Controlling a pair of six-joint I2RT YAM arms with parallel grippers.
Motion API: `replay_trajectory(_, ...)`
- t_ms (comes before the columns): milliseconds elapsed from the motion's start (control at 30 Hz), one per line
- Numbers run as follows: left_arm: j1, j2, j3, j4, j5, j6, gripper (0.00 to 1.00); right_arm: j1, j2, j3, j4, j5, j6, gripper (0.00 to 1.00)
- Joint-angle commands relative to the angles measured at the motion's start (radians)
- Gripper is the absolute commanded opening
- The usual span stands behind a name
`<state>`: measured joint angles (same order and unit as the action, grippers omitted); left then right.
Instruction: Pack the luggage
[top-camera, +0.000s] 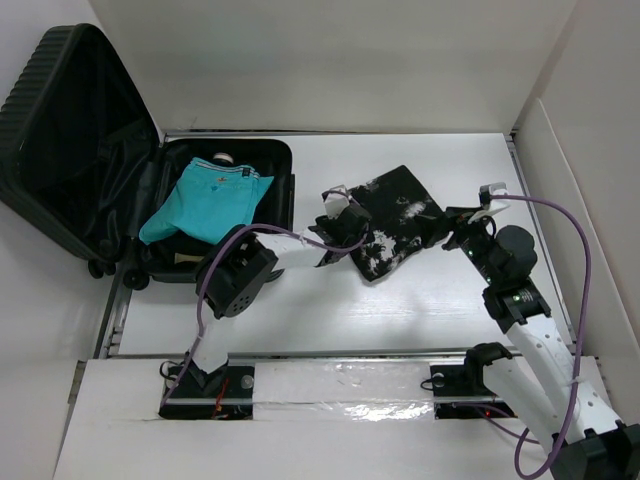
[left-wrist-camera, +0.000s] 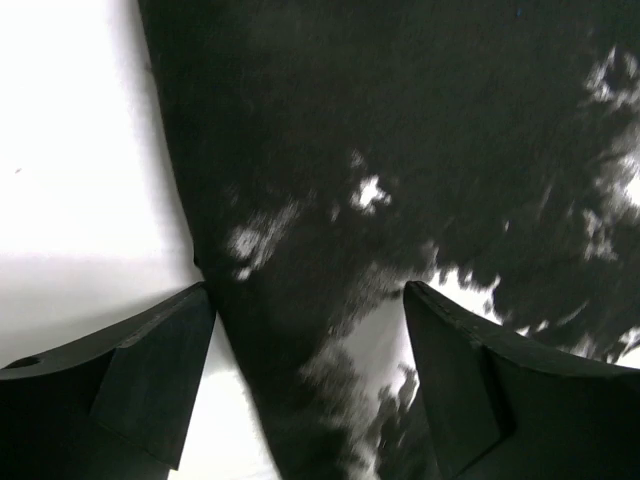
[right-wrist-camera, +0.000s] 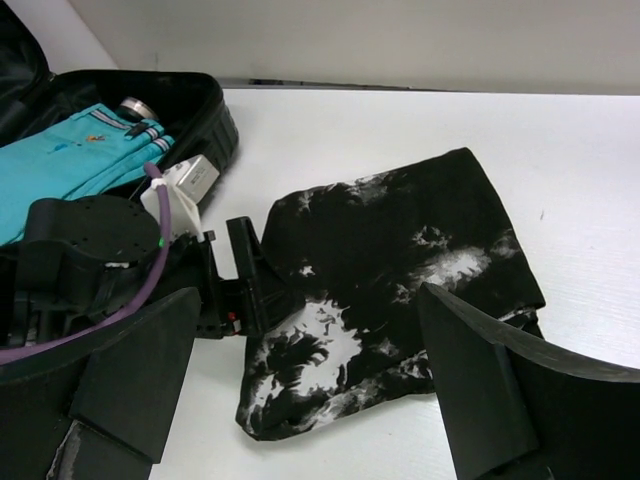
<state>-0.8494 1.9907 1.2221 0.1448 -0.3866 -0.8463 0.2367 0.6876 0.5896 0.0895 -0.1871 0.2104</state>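
Here, black luggage (top-camera: 70, 140) lying open at the table's (top-camera: 400, 310) far left, teal garment (top-camera: 205, 200) inside; black-and-white garment (top-camera: 395, 220) folded mid-table; left claw (left-wrist-camera: 308, 290) spread apart astride its left edge; right claw (right-wrist-camera: 308, 295) likewise apart, just beside its right edge

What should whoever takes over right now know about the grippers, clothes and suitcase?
Left gripper: open, fingers astride the left edge of the black-and-white garment, nothing gripped.
Right gripper: open and empty, near that garment's right side.
Suitcase: open at the left of the table, teal garment inside.
Done: teal garment packed.
Left: the black-and-white garment, lying folded on the table, goes in.
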Motion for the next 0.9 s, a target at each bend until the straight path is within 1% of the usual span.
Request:
replay_trajectory(0,0.012,0.042,0.034,-0.01,-0.011,-0.034,0.72,0.003,-0.011,0.004,0.067,-0.02,0.004,0.95)
replay_trajectory(100,0.021,0.051,0.022,0.013,-0.024,-0.053,0.68,0.003,-0.005,0.003,0.07,-0.025,0.004,0.94)
replay_trajectory(133,0.021,0.057,0.011,0.047,-0.017,-0.054,0.67,0.003,-0.003,0.003,0.07,-0.026,0.004,0.94)
replay_trajectory(233,0.033,0.066,-0.001,0.096,-0.003,-0.063,0.6,0.012,0.001,-0.004,0.076,-0.032,0.007,0.94)
replay_trajectory(267,0.033,0.06,-0.009,0.114,-0.014,-0.063,0.53,0.012,0.001,-0.002,0.078,-0.034,0.007,0.94)
replay_trajectory(300,0.033,0.056,-0.022,0.14,-0.011,-0.048,0.5,0.012,0.001,-0.004,0.076,-0.037,0.006,0.93)
replay_trajectory(333,0.033,0.04,-0.057,0.218,-0.008,-0.042,0.48,0.012,0.0,-0.002,0.076,-0.04,0.006,0.93)
replay_trajectory(367,0.033,0.034,-0.074,0.258,-0.003,-0.036,0.42,0.012,-0.002,-0.002,0.076,-0.041,0.006,0.93)
replay_trajectory(433,0.042,0.031,-0.104,0.358,0.009,-0.011,0.34,0.012,-0.008,-0.004,0.076,-0.049,0.006,0.92)
replay_trajectory(467,0.042,0.034,-0.105,0.383,0.018,-0.002,0.29,0.012,-0.011,-0.004,0.075,-0.049,0.004,0.92)
replay_trajectory(533,0.052,0.04,-0.108,0.445,0.035,0.036,0.23,0.012,-0.02,-0.005,0.076,-0.048,0.003,0.92)
replay_trajectory(567,0.052,0.04,-0.108,0.466,0.044,0.052,0.17,0.012,-0.023,-0.007,0.076,-0.048,0.003,0.92)
replay_trajectory(633,0.061,0.037,-0.107,0.505,0.064,0.073,0.13,0.012,-0.028,-0.007,0.078,-0.054,0.003,0.92)
replay_trajectory(667,0.061,0.033,-0.105,0.513,0.083,0.088,0.06,0.012,-0.028,-0.008,0.081,-0.055,0.001,0.92)
replay_trajectory(733,0.07,0.005,-0.102,0.518,0.104,0.107,0.0,0.012,-0.025,-0.013,0.085,-0.051,0.001,0.91)
replay_trajectory(867,0.081,-0.099,-0.105,0.504,0.135,0.174,0.0,0.012,-0.016,-0.014,0.09,-0.057,0.003,0.91)
